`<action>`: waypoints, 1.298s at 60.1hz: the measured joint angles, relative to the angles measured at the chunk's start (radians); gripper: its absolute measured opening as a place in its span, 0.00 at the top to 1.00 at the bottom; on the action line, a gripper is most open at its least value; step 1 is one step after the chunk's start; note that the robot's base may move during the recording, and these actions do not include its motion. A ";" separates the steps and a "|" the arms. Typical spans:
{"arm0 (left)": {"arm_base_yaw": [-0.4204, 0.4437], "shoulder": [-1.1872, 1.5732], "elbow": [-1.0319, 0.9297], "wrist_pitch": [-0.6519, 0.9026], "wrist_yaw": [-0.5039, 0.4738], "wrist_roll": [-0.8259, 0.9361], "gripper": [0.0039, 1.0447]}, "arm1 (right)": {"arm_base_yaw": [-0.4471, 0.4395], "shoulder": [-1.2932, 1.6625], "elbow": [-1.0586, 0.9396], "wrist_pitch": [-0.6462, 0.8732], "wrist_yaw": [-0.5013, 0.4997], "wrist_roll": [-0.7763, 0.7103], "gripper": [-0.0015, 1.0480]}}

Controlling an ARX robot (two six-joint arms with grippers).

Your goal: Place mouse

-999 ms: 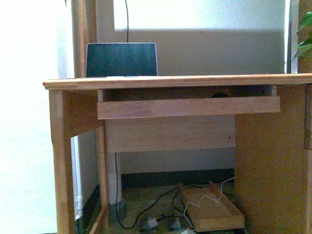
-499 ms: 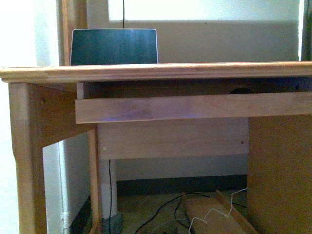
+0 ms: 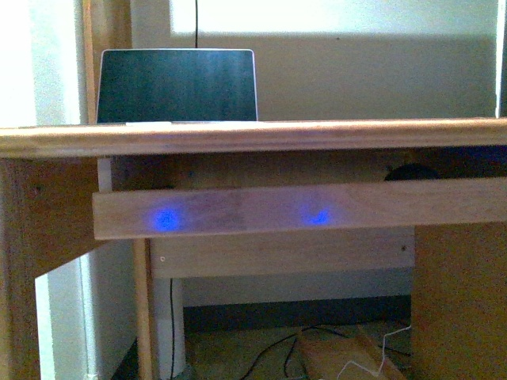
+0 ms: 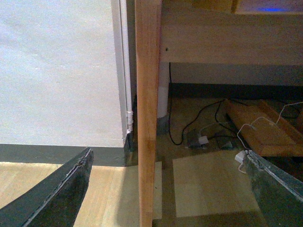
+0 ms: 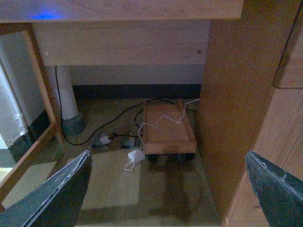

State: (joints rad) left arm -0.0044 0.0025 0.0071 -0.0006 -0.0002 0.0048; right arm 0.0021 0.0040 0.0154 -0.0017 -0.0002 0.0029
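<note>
In the front view a small dark domed shape, the mouse (image 3: 410, 172), peeps over the front rail of the pull-out tray (image 3: 317, 207), under the desk top (image 3: 253, 136) at the right. Most of it is hidden by the rail. Neither gripper shows in the front view. My left gripper (image 4: 165, 191) is open and empty, low down by the desk's left leg (image 4: 147, 113). My right gripper (image 5: 165, 194) is open and empty, looking under the desk at the floor. The mouse shows in neither wrist view.
A dark open laptop (image 3: 178, 85) stands on the desk at the back left. Two blue light spots lie on the tray rail. Under the desk are cables, a white adapter (image 5: 136, 156) and a low wooden trolley (image 5: 168, 130). The desk's side panel (image 5: 236, 94) stands at the right.
The front view has come closer to the desk, which now fills more of the frame. Blue light spots have appeared and brightened on the tray rail. The mouse shape sits further right and lower.
</note>
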 joint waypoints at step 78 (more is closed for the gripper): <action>-0.095 1.861 0.552 1.176 0.384 1.250 0.07 | 0.000 0.000 0.000 0.000 0.000 0.000 0.07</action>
State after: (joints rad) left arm -0.0998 1.8637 0.5587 1.1751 0.3840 1.2545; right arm 0.0017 0.0040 0.0154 -0.0013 -0.0006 0.0029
